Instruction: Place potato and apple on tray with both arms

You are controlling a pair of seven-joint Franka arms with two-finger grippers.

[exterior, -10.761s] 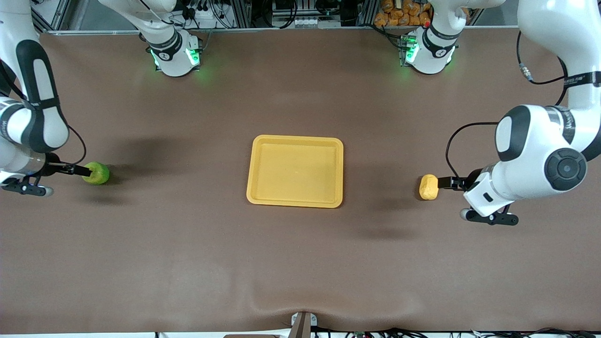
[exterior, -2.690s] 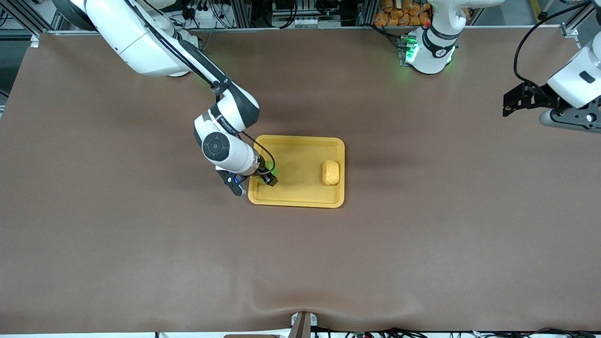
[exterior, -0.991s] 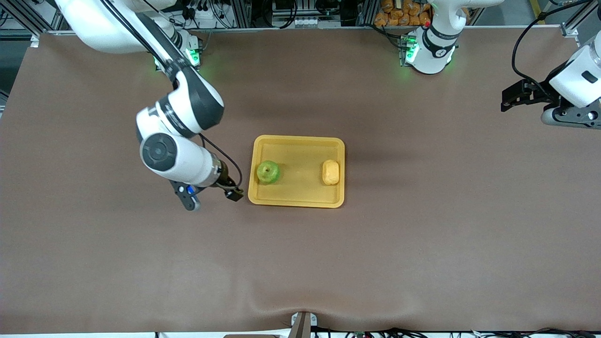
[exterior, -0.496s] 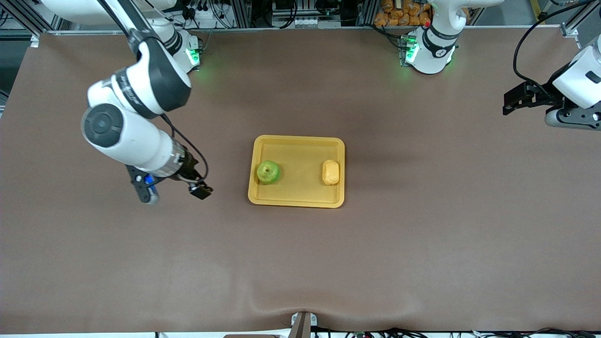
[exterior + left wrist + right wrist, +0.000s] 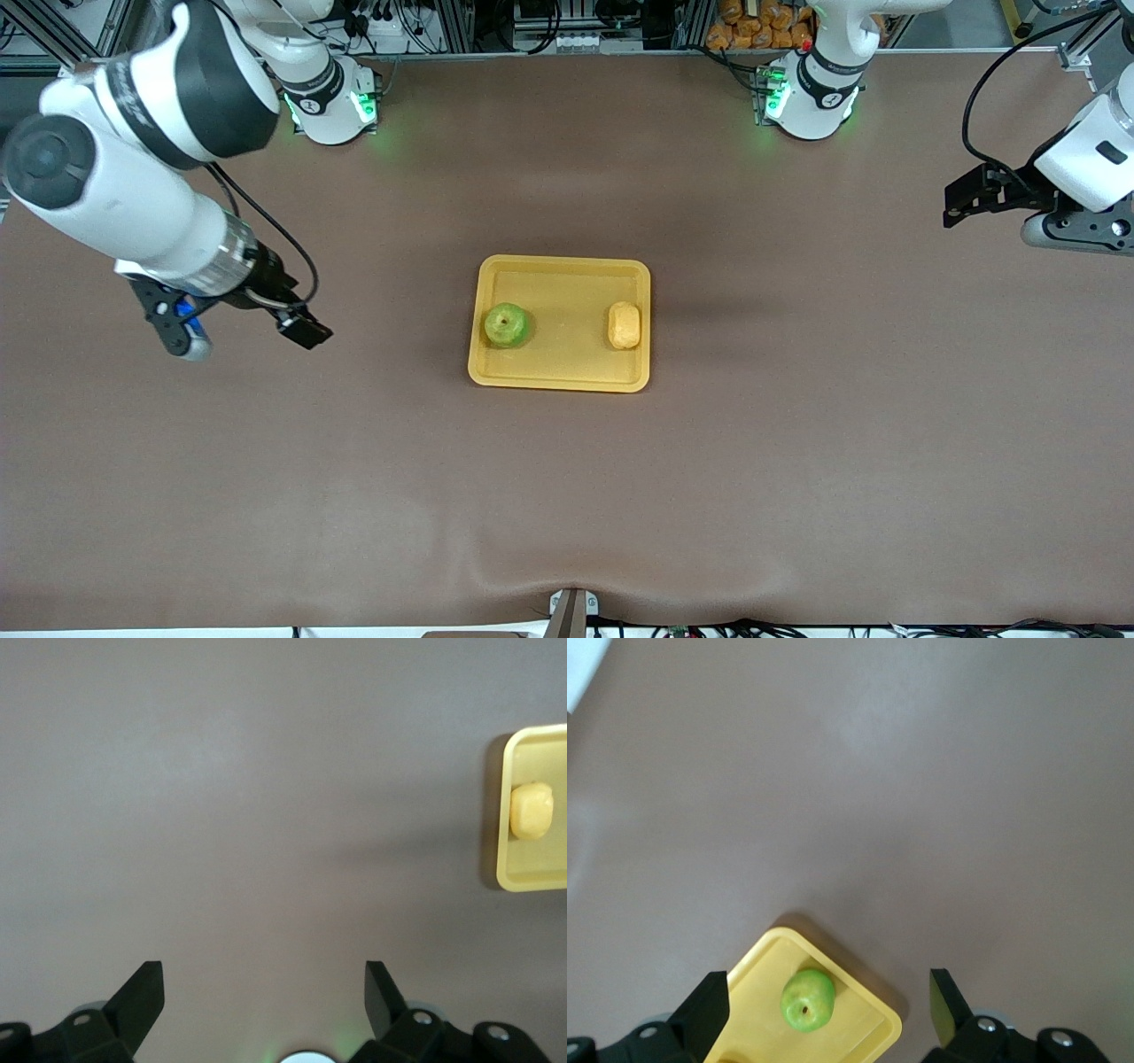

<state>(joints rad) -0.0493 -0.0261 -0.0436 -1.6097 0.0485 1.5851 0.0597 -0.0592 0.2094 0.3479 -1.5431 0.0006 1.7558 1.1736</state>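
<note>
The yellow-orange tray [image 5: 567,292] lies mid-table. On it rest the green apple [image 5: 507,325], toward the right arm's end, and the yellow-tan potato [image 5: 625,325], toward the left arm's end, well apart from each other. My right gripper [image 5: 301,326] hangs open and empty over bare table between the tray and the right arm's end. The right wrist view has its open gripper [image 5: 828,977] framing the apple [image 5: 808,1001] on the tray's corner [image 5: 753,992]. My left gripper [image 5: 952,204] is open and empty, high over the left arm's end. The left wrist view shows its gripper [image 5: 263,979], the potato [image 5: 532,811] and the tray [image 5: 532,877].
A brown mat [image 5: 567,496] covers the whole table. The two arm bases [image 5: 332,106] [image 5: 806,97] glow green along the edge farthest from the front camera. A small bracket [image 5: 571,611] sits at the nearest edge.
My right arm has drawn back from the tray toward its own end of the table and risen, leaving the apple on the tray. The left arm has also risen.
</note>
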